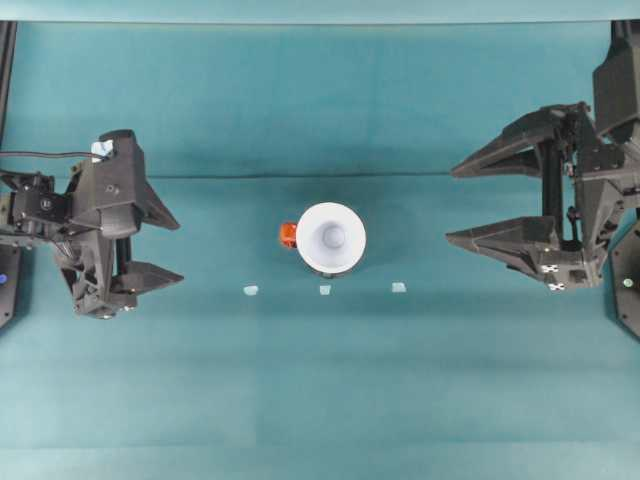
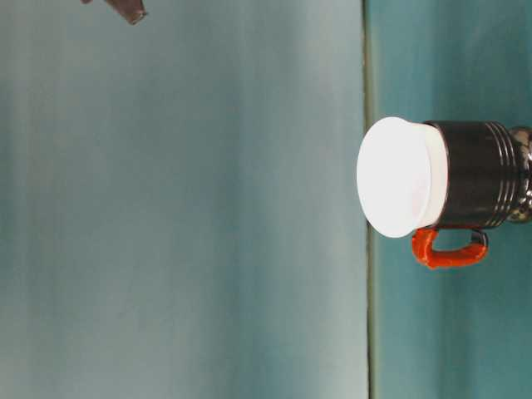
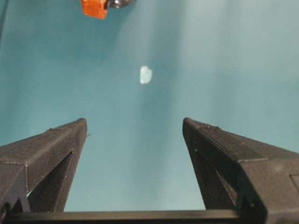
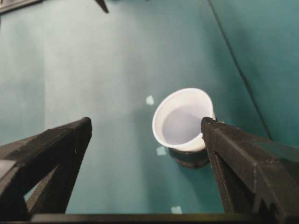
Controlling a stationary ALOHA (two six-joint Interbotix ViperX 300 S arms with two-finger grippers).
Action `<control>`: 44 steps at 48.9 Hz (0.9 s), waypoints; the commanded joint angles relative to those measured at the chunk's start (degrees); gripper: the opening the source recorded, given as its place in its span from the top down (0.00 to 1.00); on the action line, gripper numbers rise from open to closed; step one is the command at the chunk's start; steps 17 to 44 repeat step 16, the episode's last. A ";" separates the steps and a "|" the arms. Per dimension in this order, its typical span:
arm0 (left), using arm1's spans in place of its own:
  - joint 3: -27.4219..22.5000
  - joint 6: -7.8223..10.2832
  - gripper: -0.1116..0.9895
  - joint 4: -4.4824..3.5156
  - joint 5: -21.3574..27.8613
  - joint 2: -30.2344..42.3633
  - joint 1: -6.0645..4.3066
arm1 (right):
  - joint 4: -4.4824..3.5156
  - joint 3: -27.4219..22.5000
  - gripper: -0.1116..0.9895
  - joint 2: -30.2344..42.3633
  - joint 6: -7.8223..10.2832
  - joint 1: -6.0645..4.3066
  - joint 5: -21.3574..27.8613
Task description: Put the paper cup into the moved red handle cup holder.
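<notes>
Paper cup (image 1: 331, 236) already seated upright in the red handle cup holder (image 2: 475, 175) at mid-table — looks finished. Left gripper (image 1: 167, 252) and right gripper (image 1: 462, 203) both spread, empty, well apart from it — nothing apparently left but retreat.

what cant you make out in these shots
- Red handle cup holder: overhead, the paper cup covers its body.
- Holder's inside: hidden by the cup in every view.
- Holder in the left wrist view: cut off by the top edge.
- Holder's base at table level: blurred, at the picture's edge.
</notes>
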 commanded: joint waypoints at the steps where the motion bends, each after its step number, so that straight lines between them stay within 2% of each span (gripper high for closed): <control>1: -0.70 0.00 0.07 0.00 -0.26 -0.44 -0.26 | -0.09 -0.53 0.11 -0.26 0.35 -0.09 -0.44; 7: -0.70 -0.09 0.07 0.00 -0.26 -0.44 -0.44 | -0.09 -0.44 0.11 -0.26 0.35 -0.09 -0.53; 16: -0.18 -0.09 0.07 0.00 -0.26 -1.32 -1.49 | -0.09 -0.35 0.11 -0.26 0.35 -0.18 -0.53; 44: -0.18 -0.09 0.07 0.00 -0.26 -1.32 -1.49 | -0.09 -0.35 0.11 -0.26 0.35 -0.18 -0.53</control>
